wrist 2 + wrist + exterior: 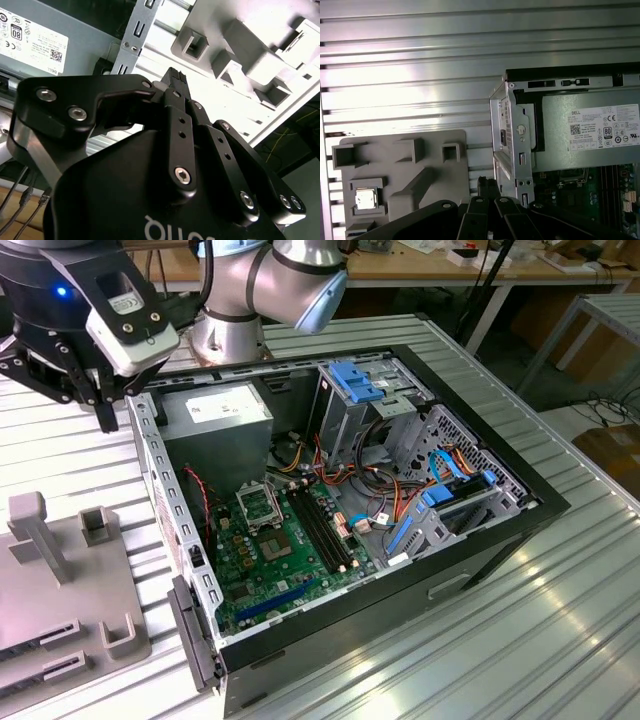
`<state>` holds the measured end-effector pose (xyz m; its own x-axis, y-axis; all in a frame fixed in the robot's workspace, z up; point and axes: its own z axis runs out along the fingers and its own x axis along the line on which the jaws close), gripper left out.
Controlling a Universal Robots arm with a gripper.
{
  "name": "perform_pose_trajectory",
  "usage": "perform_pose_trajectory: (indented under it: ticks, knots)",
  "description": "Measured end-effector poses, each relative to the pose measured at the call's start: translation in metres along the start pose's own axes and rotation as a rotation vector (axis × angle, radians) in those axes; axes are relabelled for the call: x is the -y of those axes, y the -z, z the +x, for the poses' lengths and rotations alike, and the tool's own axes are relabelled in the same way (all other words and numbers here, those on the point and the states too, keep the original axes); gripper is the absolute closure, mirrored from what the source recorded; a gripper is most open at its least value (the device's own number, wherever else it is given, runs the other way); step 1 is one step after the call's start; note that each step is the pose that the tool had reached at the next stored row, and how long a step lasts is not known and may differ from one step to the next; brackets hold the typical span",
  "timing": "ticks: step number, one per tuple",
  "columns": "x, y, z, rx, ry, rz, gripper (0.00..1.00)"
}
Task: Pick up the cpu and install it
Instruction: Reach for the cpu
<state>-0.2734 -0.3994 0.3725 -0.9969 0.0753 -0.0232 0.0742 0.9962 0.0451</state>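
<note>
One small, flat, square chip with a plain silver-grey metal top, the cpu (366,199), lies face up in a square pocket of a grey moulded fixture plate (420,170). That plate lies flat on the ribbed aluminium table (480,660), just outside the open black computer case (450,570), on the exterior view's left of it. The cpu sits at the part of the plate away from the case wall, well apart from the case. Nothing touches the chip.

The black two-finger gripper (488,186) hangs above the strip of table between the case and the fixture plate, close to the case's pale metal side rail (512,145). It is nearer to the case than to the cpu. In both wrist views its jaws appear drawn together, with nothing held between them. The silver and blue jointed robot arm (290,275) reaches in from beyond the case's far end.

Inside the case, a grey boxed power supply with a white label (215,410) fills the corner nearest the gripper. Beside it lies the green motherboard (290,550), carrying a square metal socket frame (262,505). No chip top is seen in that frame.
</note>
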Motion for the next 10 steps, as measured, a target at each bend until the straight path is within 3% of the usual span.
perform_pose_trajectory:
  ticks: [10]
  knots:
    - [0.0008, -0.0008, 0.0104, 0.0, 0.0, 0.0, 0.89]
